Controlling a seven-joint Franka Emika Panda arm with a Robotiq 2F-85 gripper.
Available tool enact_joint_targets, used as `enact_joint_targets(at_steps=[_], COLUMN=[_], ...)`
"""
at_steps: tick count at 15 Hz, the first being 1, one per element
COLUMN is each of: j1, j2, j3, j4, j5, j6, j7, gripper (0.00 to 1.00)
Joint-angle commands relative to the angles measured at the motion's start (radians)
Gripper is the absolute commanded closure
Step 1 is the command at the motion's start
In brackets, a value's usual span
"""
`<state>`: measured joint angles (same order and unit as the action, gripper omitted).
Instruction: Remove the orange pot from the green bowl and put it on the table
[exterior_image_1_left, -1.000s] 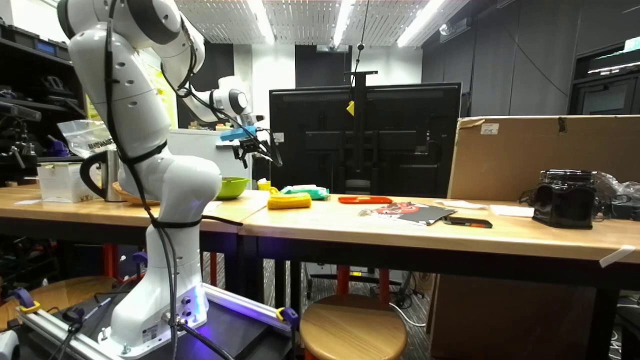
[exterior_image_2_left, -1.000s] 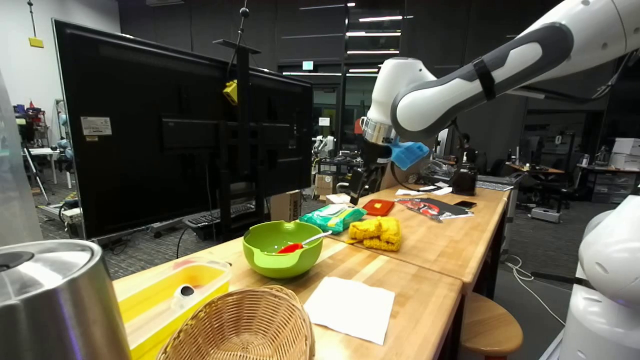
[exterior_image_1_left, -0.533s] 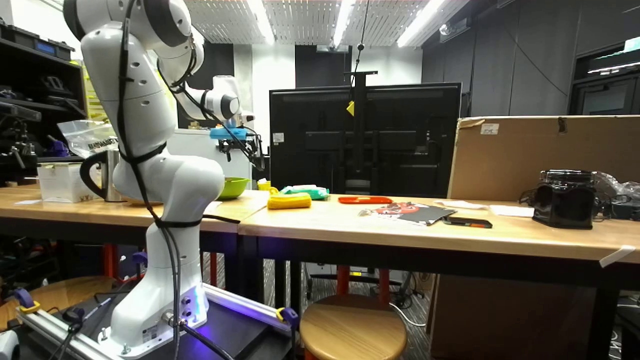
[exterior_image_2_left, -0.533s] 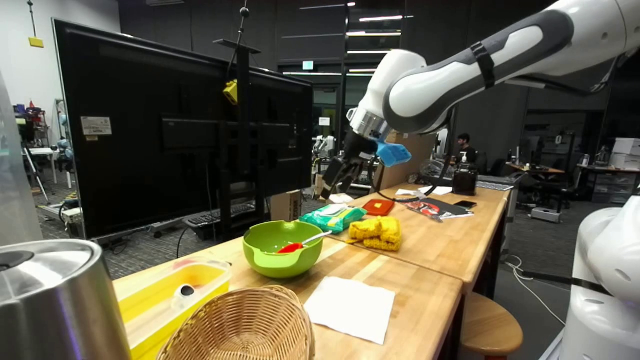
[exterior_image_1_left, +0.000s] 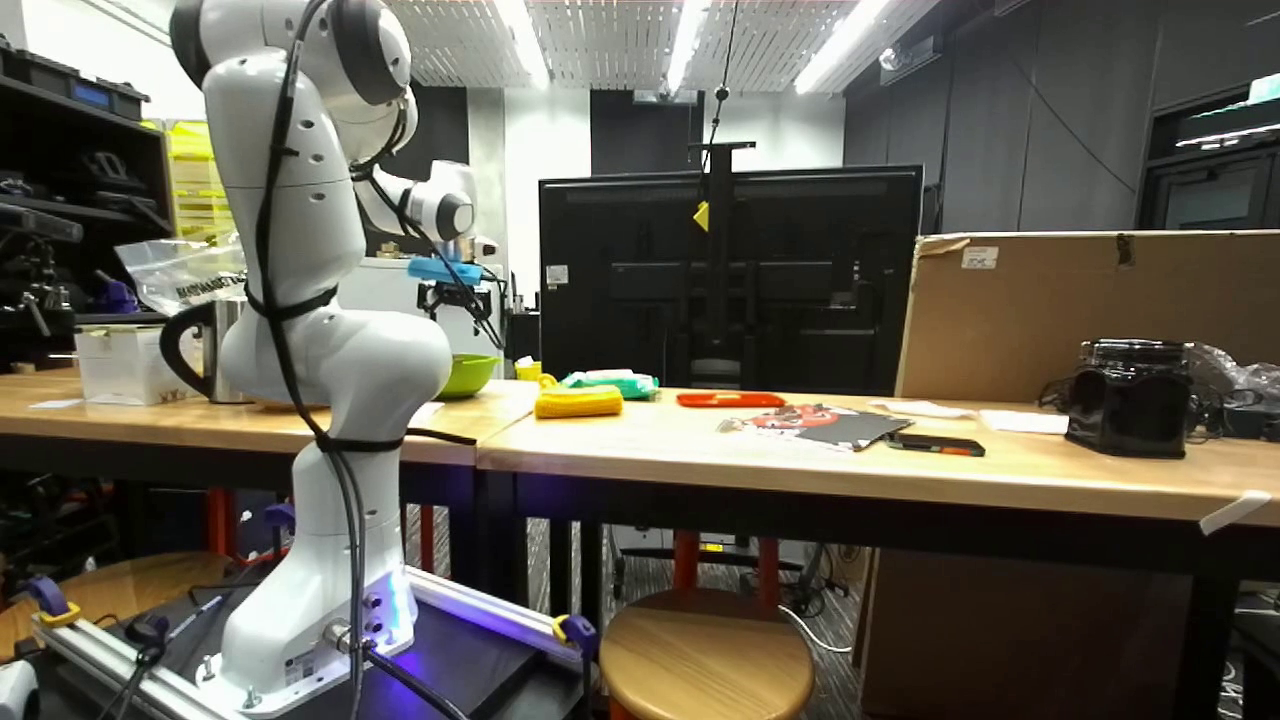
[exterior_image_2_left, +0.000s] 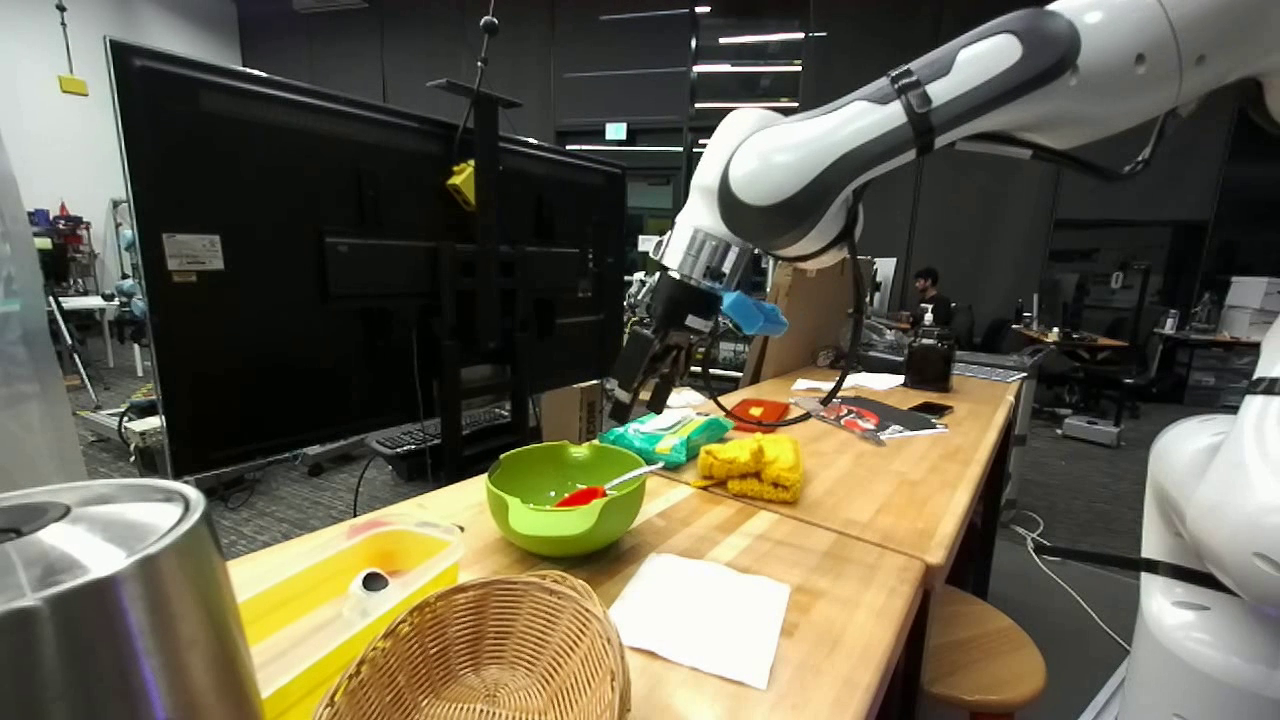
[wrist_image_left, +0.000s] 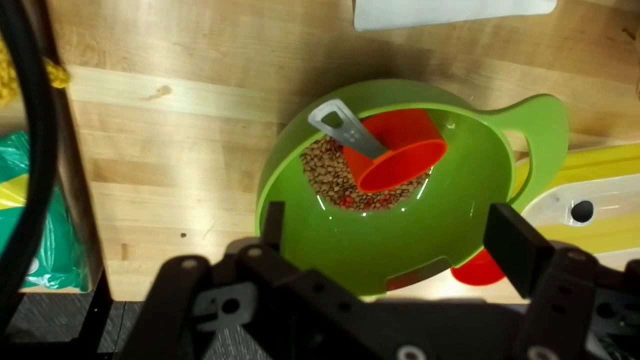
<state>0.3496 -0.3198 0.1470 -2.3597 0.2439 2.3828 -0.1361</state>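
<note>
Has swung the tool (exterior_image_2_left: 640, 406) closer to the green bowl (wrist_image_left: 380, 240) over the last second, with fingers (wrist_image_left: 515, 250) spread wide and gripping nothing, so seems to be lining up for the grasp. Must probably now descend to the orange pot (wrist_image_left: 402, 145), tipped inside the bowl on brown grains (wrist_image_left: 327, 172) with its grey handle (wrist_image_left: 357, 135) leaning over the rim, then pinch wall or handle and lift clear before setting it on the table (wrist_image_left: 190, 155).
</note>
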Motion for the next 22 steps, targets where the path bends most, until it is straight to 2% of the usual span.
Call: enact_joint_targets(at_steps=[1, 4, 8, 11, 17, 22], j1=[-0.034, -0.033, -0.042, -0.053, -0.067, -0.065], j2=[0.022, 0.049, 0.125, 0.176, 0.263, 0.316], j3=[0.014, 0.0, -0.012, -0.012, 0.018, 0.056], j4=[0.097, 0.167, 0.273, 0.313, 0.356, 0.406], j5=[-0.045, -0.032, -0.032, -0.026, -0.037, -0.054], j6=[-0.143, -0.225, -0.42, -0.485, -0.477, -0.483], j7=[-0.01, -0.094, -0.241, -0.387, -0.592, -0.642], gripper=[0.0, 0.0, 0.0, 0.0, 0.0, 0.0])
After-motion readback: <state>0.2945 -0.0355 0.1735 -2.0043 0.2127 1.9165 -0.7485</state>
